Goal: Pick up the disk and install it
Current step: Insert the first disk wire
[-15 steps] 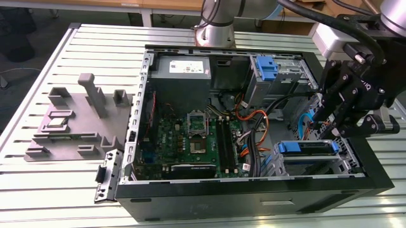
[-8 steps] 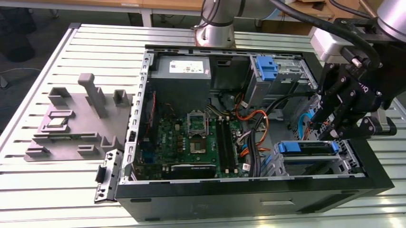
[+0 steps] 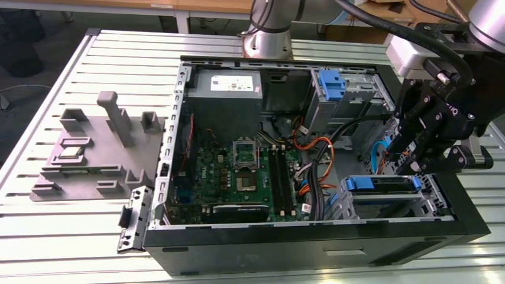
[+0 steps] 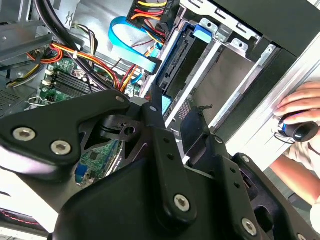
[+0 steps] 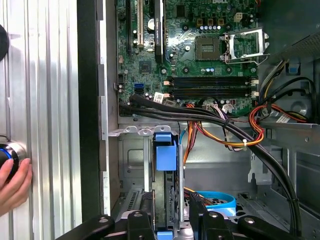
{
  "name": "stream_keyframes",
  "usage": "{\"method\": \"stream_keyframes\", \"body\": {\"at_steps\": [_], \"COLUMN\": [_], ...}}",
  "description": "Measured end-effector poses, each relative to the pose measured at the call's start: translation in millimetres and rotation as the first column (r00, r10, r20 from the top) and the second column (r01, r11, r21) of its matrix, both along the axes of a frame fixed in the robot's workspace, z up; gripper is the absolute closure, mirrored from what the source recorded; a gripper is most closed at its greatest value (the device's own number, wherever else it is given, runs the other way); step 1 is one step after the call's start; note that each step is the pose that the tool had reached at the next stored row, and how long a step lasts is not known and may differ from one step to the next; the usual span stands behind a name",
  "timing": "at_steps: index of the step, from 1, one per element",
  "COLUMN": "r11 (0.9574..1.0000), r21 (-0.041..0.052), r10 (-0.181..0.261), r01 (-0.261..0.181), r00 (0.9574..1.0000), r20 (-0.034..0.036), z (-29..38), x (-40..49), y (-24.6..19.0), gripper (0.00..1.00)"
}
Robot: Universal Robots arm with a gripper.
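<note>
The disk (image 3: 382,184) stands edge-on in the drive cage at the front corner of the open computer case, on the exterior view's right; its blue carrier (image 5: 165,150) caps the visible edge. My gripper (image 3: 413,168) hangs just above that cage. In both wrist views the black fingers (image 5: 141,224) straddle the disk's near end, with a narrow gap showing beside the carrier (image 4: 165,103), so the gripper (image 5: 170,219) is open around it. The second wrist view has the gripper (image 4: 174,119) over the slot where the disk (image 4: 176,62) sits. The label face is hidden.
Motherboard (image 3: 236,171) covers part of the case floor. Black, orange and blue cables (image 5: 220,125) cross beside the cage. A second blue bracket (image 3: 333,86) sits in the far bay. Grey fixture block (image 3: 99,148) on the table. A person's hand (image 5: 12,182) rests on a knob outside the case.
</note>
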State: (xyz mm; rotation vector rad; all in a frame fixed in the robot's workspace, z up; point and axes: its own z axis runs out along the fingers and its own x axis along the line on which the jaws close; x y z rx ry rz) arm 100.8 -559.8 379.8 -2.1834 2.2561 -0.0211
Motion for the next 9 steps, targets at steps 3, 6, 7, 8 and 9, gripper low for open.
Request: {"method": "stream_keyframes", "body": {"at_steps": [3, 6, 7, 8, 9], "r11": [1.0000, 1.0000, 1.0000, 1.0000, 1.0000], "r21": [0.0002, -0.0001, 0.0000, 0.0000, 0.0001], "r10": [0.000, 0.000, 0.000, 0.000, 0.000], "r01": [0.000, 0.000, 0.000, 0.000, 0.000], "r00": [1.0000, 1.0000, 1.0000, 1.0000, 1.0000], "r20": [0.0000, 0.0000, 0.0000, 0.0000, 0.0000], "z": [0.2, 2.8, 3.8, 4.8, 5.7], "x": [0.0, 0.0, 0.0, 0.0, 0.0], "y": [0.0, 0.0, 0.0, 0.0, 0.0], "gripper": [0.58, 0.58, 0.58, 0.58, 0.58]}}
